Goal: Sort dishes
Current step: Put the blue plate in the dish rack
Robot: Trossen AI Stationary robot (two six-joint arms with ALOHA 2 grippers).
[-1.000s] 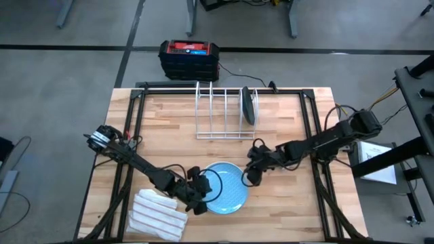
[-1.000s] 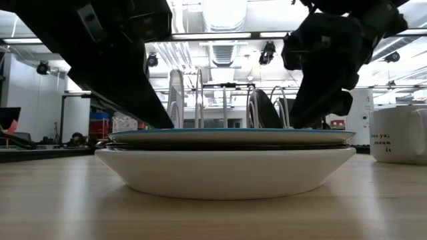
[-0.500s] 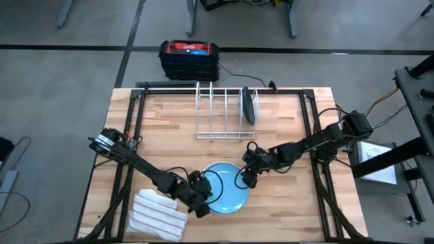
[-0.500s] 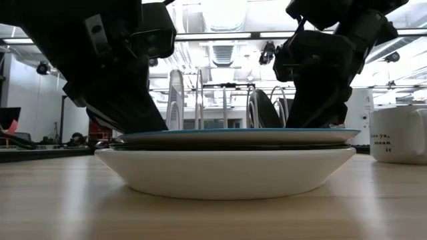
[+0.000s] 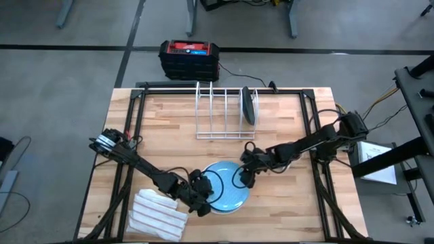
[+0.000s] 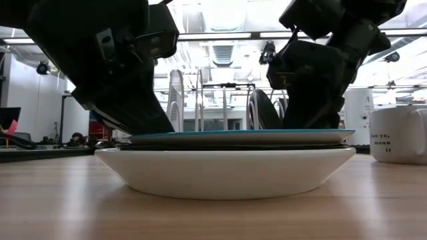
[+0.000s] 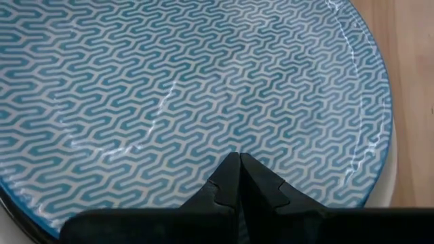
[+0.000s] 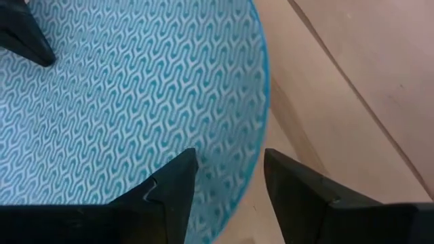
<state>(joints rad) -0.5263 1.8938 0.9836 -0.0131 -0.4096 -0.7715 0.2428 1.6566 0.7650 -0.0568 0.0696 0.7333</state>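
A stack of dishes sits near the table's front middle. A light blue patterned plate [image 5: 226, 192] lies on top and a white dish [image 6: 227, 175] is at the bottom. A thin dark layer [image 6: 230, 145] lies between them; no red shows. A dark blue-grey dish [image 5: 249, 106] stands on edge in the wire rack [image 5: 220, 112]. My left gripper [image 5: 205, 192] is shut at the plate's left side. My right gripper [image 5: 239, 179] is open at the plate's right rim, with one finger [image 8: 173, 179] over the plate and the other [image 8: 298, 186] outside it. My left gripper lays its shut fingertips [image 7: 239, 163] on the light blue plate's upper face [image 7: 239, 139], a little inside its left rim. It comes slanting down from the table's left. The plate lies flat on the stack. My right gripper stands astride the plate's right rim [image 8: 263, 102]; whether it touches, I cannot tell.
A folded white striped cloth [image 5: 159, 214] lies left of the stack at the front edge. A beige mug [image 6: 400, 135] stands to the right in the low view. A black and red box [image 5: 189, 58] sits behind the table. The rack's left slots hold nothing.
My right gripper has moved toward the table's left and near edge, from beside the stack to the light blue plate's right rim. My left gripper has come down onto the plate's left side. The light blue plate has slid a little on the stack; the white dish has stayed in place.
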